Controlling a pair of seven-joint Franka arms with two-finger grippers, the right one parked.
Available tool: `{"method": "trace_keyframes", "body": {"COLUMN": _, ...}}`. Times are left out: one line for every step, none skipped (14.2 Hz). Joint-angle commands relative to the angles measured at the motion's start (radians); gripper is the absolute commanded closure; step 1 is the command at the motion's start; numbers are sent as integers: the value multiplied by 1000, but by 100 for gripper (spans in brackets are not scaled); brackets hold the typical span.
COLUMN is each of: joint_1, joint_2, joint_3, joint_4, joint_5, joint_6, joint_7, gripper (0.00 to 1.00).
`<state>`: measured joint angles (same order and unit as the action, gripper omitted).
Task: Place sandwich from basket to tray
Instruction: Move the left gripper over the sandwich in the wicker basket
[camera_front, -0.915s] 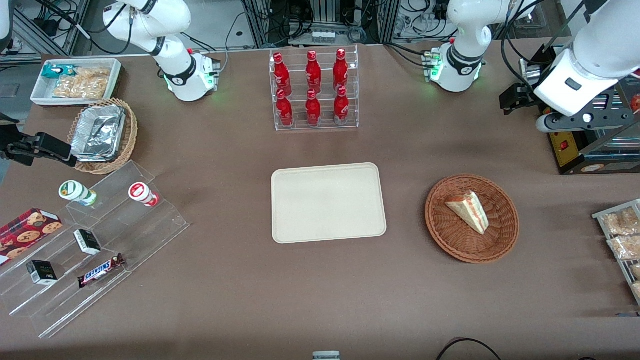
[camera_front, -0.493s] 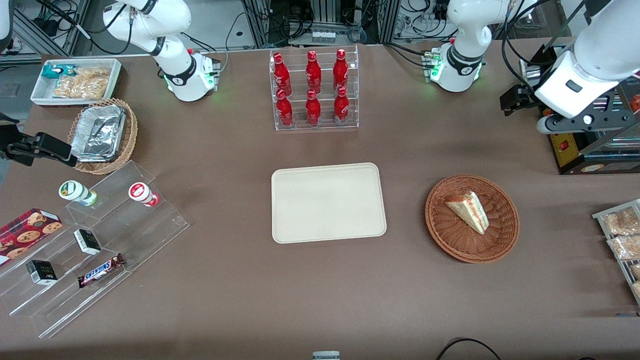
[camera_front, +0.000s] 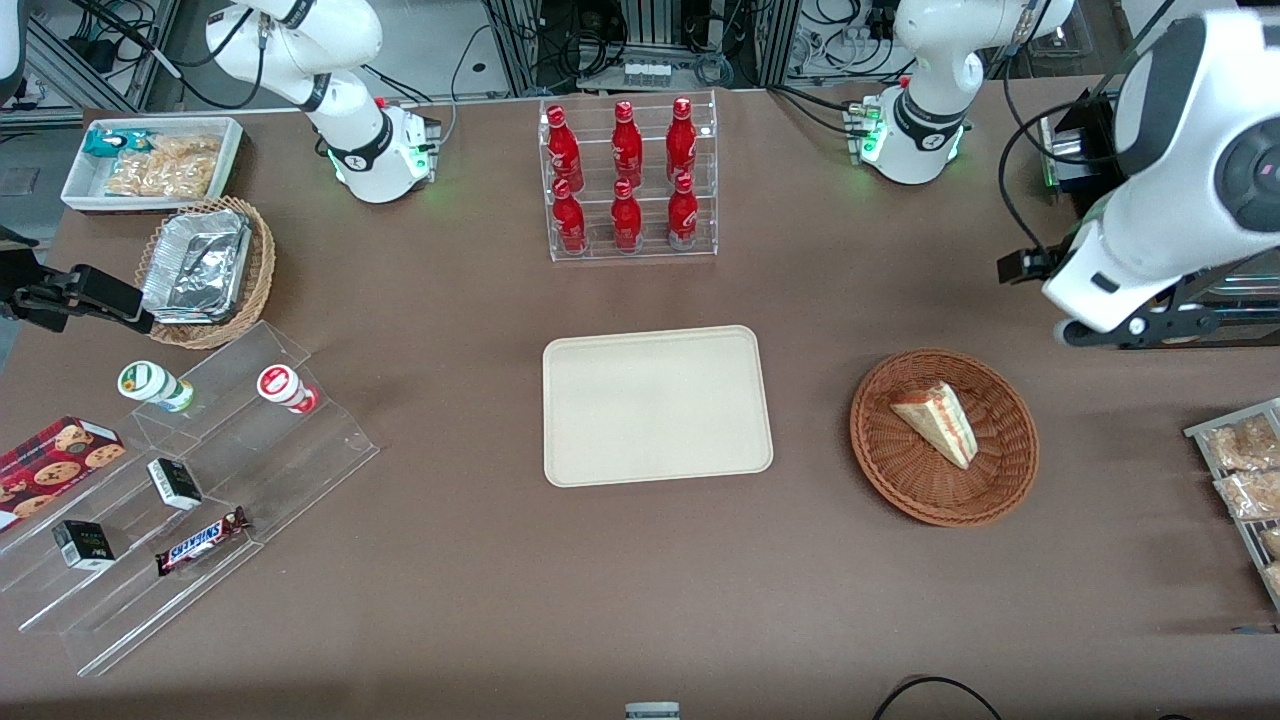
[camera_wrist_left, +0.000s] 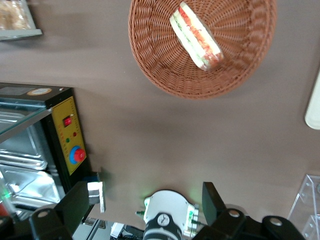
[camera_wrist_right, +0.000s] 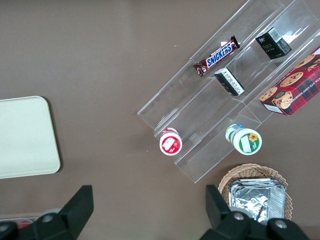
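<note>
The sandwich (camera_front: 935, 420) (camera_wrist_left: 196, 36), a pale wedge with red and green filling, lies in the round reddish-brown basket (camera_front: 880, 470) (camera_wrist_left: 165, 75). The cream tray (camera_front: 655, 405) lies bare at the table's middle, beside the basket; its corner (camera_wrist_left: 314, 107) shows in the left wrist view. My left gripper (camera_front: 1022, 266) (camera_wrist_left: 150, 194) hangs above the table, farther from the front camera than the basket and toward the working arm's end. It is open, with nothing between its fingers (camera_wrist_left: 96, 196). It is well apart from the sandwich.
A black machine with a yellow panel (camera_wrist_left: 65, 135) stands close to my gripper. Bagged snacks (camera_front: 1245, 470) lie at the working arm's end. An acrylic rack of red bottles (camera_front: 627, 180) stands farther back than the tray. A stepped acrylic shelf (camera_front: 200, 480) and a tan foil-tray basket (camera_front: 205, 270) sit toward the parked arm's end.
The left arm has swung and come nearer to the front camera, bringing my gripper closer to the basket. Sandwich, basket and tray have not moved.
</note>
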<state>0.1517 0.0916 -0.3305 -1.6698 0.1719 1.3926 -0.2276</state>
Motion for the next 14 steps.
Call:
{"method": "trace_keyframes", "body": {"joint_1": 20, "joint_2": -39, "joint_3": -9, "joint_4": -204, "joint_5": 0, "joint_6": 194, "joint_7": -71, "gripper": 0}}
{"method": "trace_keyframes", "body": {"joint_1": 26, "joint_2": -36, "joint_3": -9, "joint_4": -250, "joint_5": 0, "joint_6": 266, "joint_7": -144, "gripper": 0}}
{"method": "trace_keyframes", "body": {"joint_1": 31, "joint_2": -29, "joint_3": -9, "joint_4": -287, "joint_5": -2, "joint_6": 325, "joint_7": -206, "gripper": 0}}
{"method": "trace_keyframes", "body": {"joint_1": 40, "joint_2": -11, "joint_3": -9, "joint_4": -313, "joint_5": -14, "joint_6": 374, "joint_7": -235, "gripper": 0}}
{"method": "trace_keyframes", "body": {"joint_1": 43, "joint_2": -6, "joint_3": -9, "joint_4": -341, "joint_5": -41, "joint_6": 420, "joint_7": -263, "gripper": 0}}
{"method": "trace_keyframes", "body": {"joint_1": 60, "joint_2": 2, "joint_3": -5, "joint_4": -364, "joint_5": -95, "joint_6": 478, "joint_7": -307, "gripper": 0}}
{"method": "trace_keyframes", "body": {"joint_1": 89, "joint_2": 22, "joint_3": -5, "joint_4": -372, "joint_5": -148, "joint_6": 527, "joint_7": -358, "gripper": 0}}
{"method": "trace_keyframes", "body": {"joint_1": 92, "joint_2": 36, "joint_3": -5, "joint_4": -372, "joint_5": -175, "joint_6": 554, "joint_7": -396, "gripper": 0}}
{"method": "trace_keyframes", "body": {"joint_1": 94, "joint_2": 49, "joint_3": -4, "joint_4": -370, "joint_5": -181, "joint_6": 580, "joint_7": -435, "gripper": 0}}
{"method": "trace_keyframes", "body": {"joint_1": 94, "joint_2": 65, "joint_3": -4, "joint_4": -373, "joint_5": -183, "joint_6": 617, "joint_7": -490, "gripper": 0}}
{"method": "trace_keyframes", "body": {"joint_1": 94, "joint_2": 83, "joint_3": -4, "joint_4": -375, "joint_5": -183, "joint_6": 656, "joint_7": -546, "gripper": 0}}
{"method": "trace_keyframes", "body": {"joint_1": 92, "joint_2": 104, "joint_3": -4, "joint_4": -378, "joint_5": -180, "joint_6": 702, "joint_7": -593, "gripper": 0}}
{"method": "trace_keyframes", "body": {"joint_1": 89, "joint_2": 120, "joint_3": -5, "joint_4": -384, "joint_5": -178, "joint_6": 736, "joint_7": -604, "gripper": 0}}
{"method": "trace_keyframes", "body": {"joint_1": 89, "joint_2": 132, "joint_3": -5, "joint_4": -402, "joint_5": -178, "joint_6": 781, "joint_7": -607, "gripper": 0}}
